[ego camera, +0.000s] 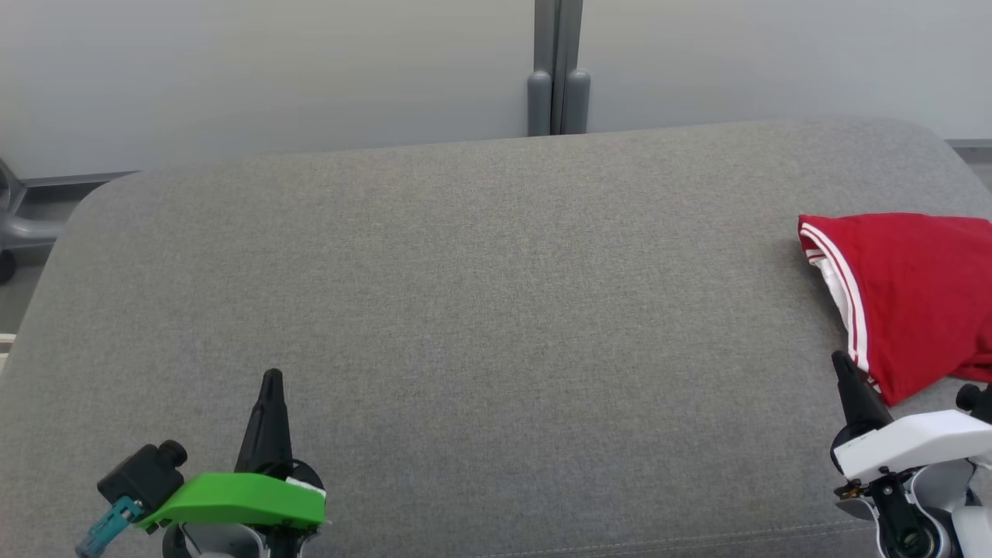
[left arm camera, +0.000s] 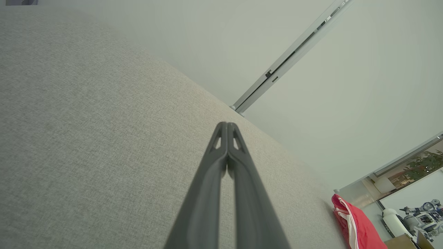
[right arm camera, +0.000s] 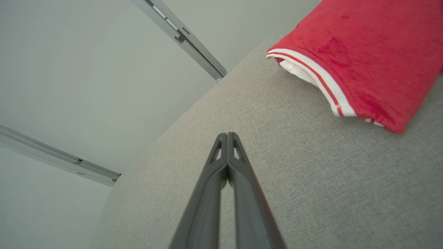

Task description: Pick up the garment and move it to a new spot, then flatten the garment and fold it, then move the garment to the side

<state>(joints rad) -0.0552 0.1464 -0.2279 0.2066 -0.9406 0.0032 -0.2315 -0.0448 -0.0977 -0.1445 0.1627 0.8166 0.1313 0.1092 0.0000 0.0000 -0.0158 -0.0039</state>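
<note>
A red garment (ego camera: 914, 294) lies at frame right on a grey cushion (ego camera: 465, 310). My left gripper (ego camera: 272, 377) and right gripper (ego camera: 839, 359) have closed, empty jaws. I'd open the right first.

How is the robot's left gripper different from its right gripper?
The left gripper wears a green cover; the right gripper wears a white cover. The right gripper sits close to the red garment without touching it; the left gripper is far from it, across the grey cushion. Both have dark fingers pressed shut, hold nothing, and point the same way.
</note>
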